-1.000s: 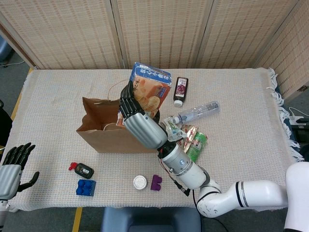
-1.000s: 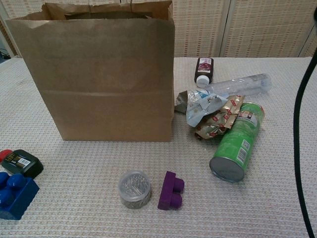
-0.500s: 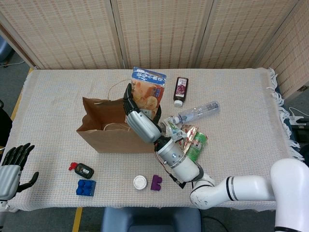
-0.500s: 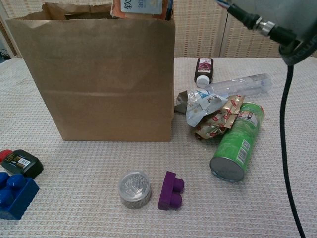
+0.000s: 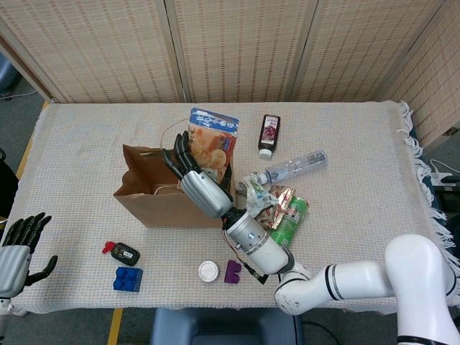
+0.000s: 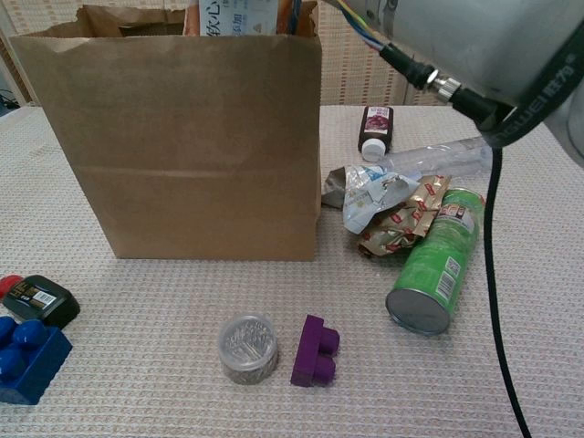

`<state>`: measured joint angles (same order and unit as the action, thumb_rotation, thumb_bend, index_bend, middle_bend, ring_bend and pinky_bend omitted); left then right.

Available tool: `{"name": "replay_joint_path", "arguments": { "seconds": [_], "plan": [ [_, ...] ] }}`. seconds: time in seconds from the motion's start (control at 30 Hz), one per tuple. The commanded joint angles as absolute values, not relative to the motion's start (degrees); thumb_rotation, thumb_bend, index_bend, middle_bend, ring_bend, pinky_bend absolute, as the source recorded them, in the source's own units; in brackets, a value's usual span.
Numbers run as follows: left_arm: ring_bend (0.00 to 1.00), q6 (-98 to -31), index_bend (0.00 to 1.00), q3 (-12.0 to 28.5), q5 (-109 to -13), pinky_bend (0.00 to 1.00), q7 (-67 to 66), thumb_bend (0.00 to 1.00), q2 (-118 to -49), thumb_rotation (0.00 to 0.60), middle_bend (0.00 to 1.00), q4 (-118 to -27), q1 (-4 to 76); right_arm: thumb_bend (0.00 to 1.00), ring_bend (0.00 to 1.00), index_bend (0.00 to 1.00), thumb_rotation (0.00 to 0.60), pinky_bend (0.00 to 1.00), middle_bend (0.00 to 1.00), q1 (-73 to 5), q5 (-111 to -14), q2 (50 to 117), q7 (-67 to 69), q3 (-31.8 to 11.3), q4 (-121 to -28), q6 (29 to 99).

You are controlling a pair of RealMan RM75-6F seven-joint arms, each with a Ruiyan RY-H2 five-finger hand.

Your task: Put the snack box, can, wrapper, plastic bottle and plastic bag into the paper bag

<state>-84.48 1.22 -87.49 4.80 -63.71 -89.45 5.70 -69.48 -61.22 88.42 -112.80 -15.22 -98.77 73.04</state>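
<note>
The brown paper bag [image 5: 147, 203] [image 6: 173, 146] stands open at the table's left-middle. The snack box [image 5: 213, 141] [image 6: 239, 15] stands tilted in the bag's right end, its top sticking out above the rim. My right hand [image 5: 188, 172] is over the bag just left of the box, fingers spread. To the right of the bag lie the green can [image 5: 291, 218] [image 6: 436, 265], the wrapper [image 5: 279, 200] [image 6: 406, 219], the crumpled plastic bag [image 5: 254, 188] [image 6: 363, 190] and the clear plastic bottle [image 5: 295, 166] [image 6: 447, 155]. My left hand [image 5: 18, 248] hangs off the front left edge, holding nothing.
A small dark bottle [image 5: 268, 134] [image 6: 375, 128] lies behind the pile. Along the front are a round tin [image 5: 208, 271] [image 6: 247, 347], a purple brick [image 5: 232, 271] [image 6: 316, 350], a blue brick [image 5: 128, 278] and a black bottle with a red cap [image 5: 122, 252]. My right forearm [image 6: 474, 46] crosses above the pile.
The snack box has come down from above the bag into its right end. My right hand's fingers have spread away from the box. The left hand has not moved.
</note>
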Motion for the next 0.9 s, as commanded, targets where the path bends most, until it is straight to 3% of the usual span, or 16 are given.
{"name": "replay_joint_path", "arguments": {
  "seconds": [0.03,0.47,0.7,0.9],
  "plan": [
    [0.00,-84.48,0.06,1.24,-87.48,0.00,4.73,0.37,-63.72,0.600,0.00,-89.46,5.71,0.10,0.00,0.00,0.600,0.22,0.06,-69.43,-61.58,87.83,-111.87,-14.92,-99.24,73.66],
    [0.00,-84.52,0.06,1.29,-87.35,0.00,4.03,0.37,-63.79,0.600,0.00,-89.66,5.68,0.00,0.00,0.00,0.600,0.08,0.00,-68.34,-62.75,85.55,-108.48,-12.30,-100.45,74.82],
    [0.00,-84.44,0.06,1.30,-87.30,0.00,4.19,0.37,-63.74,0.600,0.00,-89.71,5.69,0.00,0.00,0.00,0.600,0.08,0.00,-68.45,-63.30,85.32,-107.93,-12.06,-100.98,75.45],
    [0.00,-84.45,0.06,1.24,-87.40,0.00,4.66,0.37,-63.66,0.600,0.00,-89.59,5.67,0.00,0.00,0.00,0.600,0.08,0.00,-65.56,-64.92,82.64,-105.61,-11.45,-107.12,79.46]
  ]
}}
